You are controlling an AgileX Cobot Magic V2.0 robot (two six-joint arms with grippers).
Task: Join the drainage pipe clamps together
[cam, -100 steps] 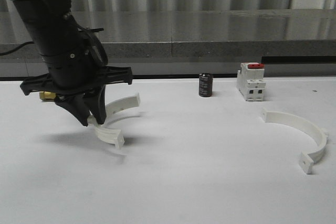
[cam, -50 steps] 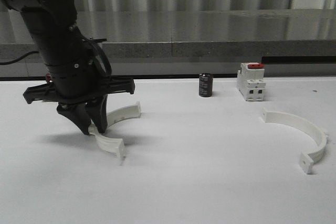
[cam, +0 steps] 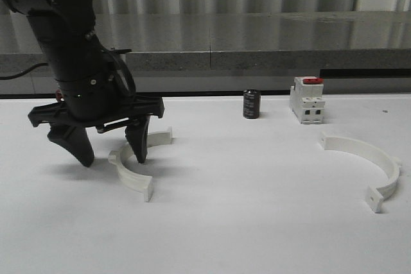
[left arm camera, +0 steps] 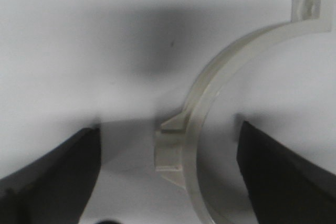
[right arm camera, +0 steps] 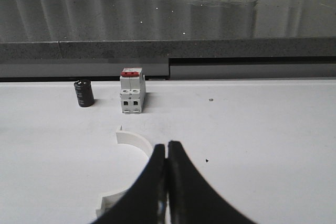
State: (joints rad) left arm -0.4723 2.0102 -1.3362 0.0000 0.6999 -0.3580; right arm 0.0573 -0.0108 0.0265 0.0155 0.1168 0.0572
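One white half-ring drainage pipe clamp (cam: 131, 178) lies flat on the white table at the left. My left gripper (cam: 110, 156) hangs over it, open, one black finger on each side of the band and nothing gripped. In the left wrist view the clamp (left arm camera: 211, 91) curves between the spread fingers (left arm camera: 52, 177), its mid tab near the left gripper (left arm camera: 168, 128). The other clamp (cam: 377, 160) lies at the right, apart from the first. In the right wrist view my right gripper (right arm camera: 167, 145) is shut and empty, with that clamp (right arm camera: 134, 140) ahead of it.
A white boxy switch with a red top (cam: 306, 99) and a small black cylinder (cam: 251, 104) stand near the table's back edge, with a grey counter behind. The same switch (right arm camera: 131, 91) and cylinder (right arm camera: 84, 93) lie beyond the right gripper.
The left gripper was shut on the left clamp, holding it tilted. It has since opened wide, and the clamp now lies flat on the table between the fingers.
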